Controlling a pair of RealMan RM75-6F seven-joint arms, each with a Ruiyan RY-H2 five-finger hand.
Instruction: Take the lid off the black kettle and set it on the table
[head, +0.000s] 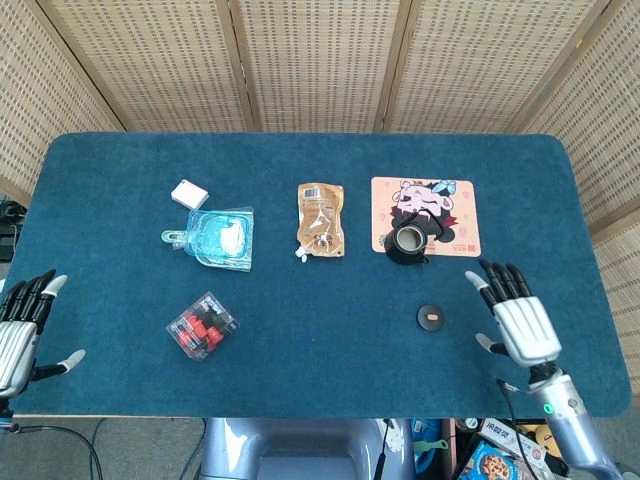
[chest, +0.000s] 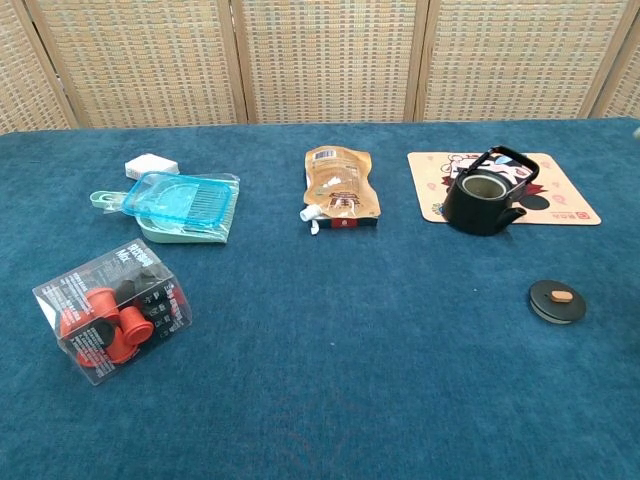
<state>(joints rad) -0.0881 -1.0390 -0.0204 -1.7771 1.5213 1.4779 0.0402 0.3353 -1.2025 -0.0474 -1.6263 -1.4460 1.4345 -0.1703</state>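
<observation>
Your right hand hangs over the near right part of the table with its fingers spread and nothing in them. It is well clear of the lid, which lies flat on the blue cloth to the left of that hand, its small tan knob facing up. In the chest view the lid sits alone on the cloth, near and to the right of the black kettle.

The kettle stands uncovered with its mouth open to view and its handle raised. It rests on the near left edge of a cartoon mat printed with a cartoon character; there is small print along the mat's border, but you cannot read it at this size.

Your left hand shows at the near left edge of the head view, over the table's near left corner, fingers apart and holding nothing.

Further left of the kettle lies a brown pouch with a white spout and a label too small to read. Beyond that are a clear blue dustpan, a small white box just behind it, and, nearer, a clear case of red and black caps with unreadable white lettering.
</observation>
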